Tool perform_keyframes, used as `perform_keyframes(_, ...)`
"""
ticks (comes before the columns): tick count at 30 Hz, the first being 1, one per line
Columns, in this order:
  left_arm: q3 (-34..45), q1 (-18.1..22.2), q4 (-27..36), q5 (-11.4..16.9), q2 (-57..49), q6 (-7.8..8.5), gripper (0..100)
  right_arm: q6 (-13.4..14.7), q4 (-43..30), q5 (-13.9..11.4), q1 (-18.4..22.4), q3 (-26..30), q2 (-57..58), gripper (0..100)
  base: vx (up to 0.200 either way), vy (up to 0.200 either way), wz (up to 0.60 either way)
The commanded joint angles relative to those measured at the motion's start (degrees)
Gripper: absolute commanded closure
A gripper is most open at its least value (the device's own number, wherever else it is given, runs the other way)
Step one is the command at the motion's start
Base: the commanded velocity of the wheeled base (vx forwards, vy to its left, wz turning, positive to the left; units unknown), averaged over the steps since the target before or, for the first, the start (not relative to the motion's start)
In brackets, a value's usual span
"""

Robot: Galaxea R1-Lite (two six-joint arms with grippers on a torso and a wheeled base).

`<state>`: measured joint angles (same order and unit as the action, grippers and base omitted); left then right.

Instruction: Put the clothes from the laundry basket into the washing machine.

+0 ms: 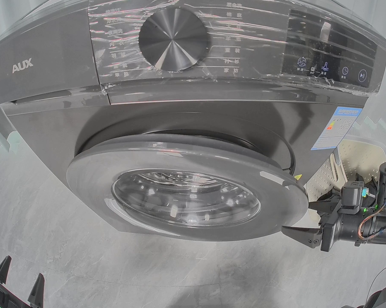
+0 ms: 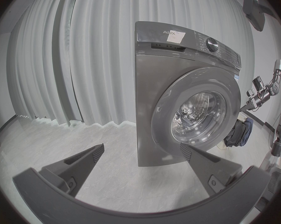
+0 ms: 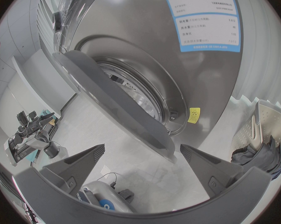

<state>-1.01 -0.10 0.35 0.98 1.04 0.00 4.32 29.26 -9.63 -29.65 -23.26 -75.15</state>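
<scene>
My right gripper [image 1: 298, 217]: fingers spread wide and holding nothing, at the free edge of the door; I cannot tell whether a fingertip touches the rim.
My left gripper [image 1: 23, 270]: low on my left, well apart from the machine, jaws wide and empty.
Grey brushed-metal front-loading washing machine [image 1: 52, 120]: it stands on the floor straight ahead of me, its control panel under wrinkled clear film.
Round grey door with a domed glass window [image 1: 184, 155]: swung partway off the opening. From my right wrist the shiny steel ring of the opening [image 3: 137, 63] shows behind it.
Ridged silver dial [image 1: 173, 39]: a round knob in the middle of the panel.
Cream perforated plastic laundry basket [image 1: 364, 159]: on the floor just to the right of the machine, near my right arm.
Dark navy and black clothes [image 3: 262, 156]: soft, crumpled, draped over the basket's rim.
Blue-edged white energy label [image 1: 336, 127]: flat on the front, upper right of the door.
Small yellow sticker [image 3: 194, 115]: just beside the ring.
Pale marbled floor tiles [image 1: 73, 244]: smooth and glossy.
White pleated curtain [image 2: 84, 63]: hangs behind the machine.
</scene>
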Motion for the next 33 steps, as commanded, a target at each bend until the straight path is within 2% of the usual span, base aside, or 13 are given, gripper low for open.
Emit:
perform_keyframes(1, 0.92, 0.01, 0.0, -0.01, -0.95, -0.09, 0, -0.01, 0.27, 0.14, 0.29, -2.58, -0.69, 0, -0.2, 0.0, 0.0)
perform_keyframes(7, 0.92, 0.01, 0.0, -0.01, -0.95, -0.09, 0, 0.08, 0.45, 0.14, -0.32, -4.87, -4.83, 0, -0.167, 0.0, 0.0)
perform_keyframes(12, 0.92, 0.01, 0.0, -0.01, -0.95, -0.09, 0, -0.01, 0.45, -0.04, -1.99, -2.4, -4.03, 0, 0.0, 0.0, 0.0)
perform_keyframes(18, 0.92, 0.01, 0.0, -0.01, -0.95, 0.0, 0, -0.62, 0.36, -0.13, -1.47, 0.06, 0.18, 0, 0.0, 0.0, 0.0)
perform_keyframes(23, 0.92, 0.01, 0.0, -0.01, -0.95, 0.0, 0, -0.62, 0.45, -0.04, -0.41, -2.58, -1.84, 0, 0.0, 0.0, 0.0)
perform_keyframes(25, 0.92, 0.01, 0.0, -0.01, -0.95, -0.09, 0, -0.62, 0.54, -0.04, -0.5, -3.63, -3.51, 0, -0.2, 0.0, 0.0)
perform_keyframes(30, 0.92, 0.01, 0.0, 0.08, -0.95, -0.09, 0, -0.71, 0.54, -0.3, -2.08, -4.25, -5.88, 0, -0.2, 0.0, 0.0)
perform_keyframes(33, 0.92, 0.01, 0.0, -0.01, -0.95, -0.09, 0, -0.27, 0.54, -0.56, -4.1, -3.28, -6.06, 0, 0.0, 0.0, 0.0)
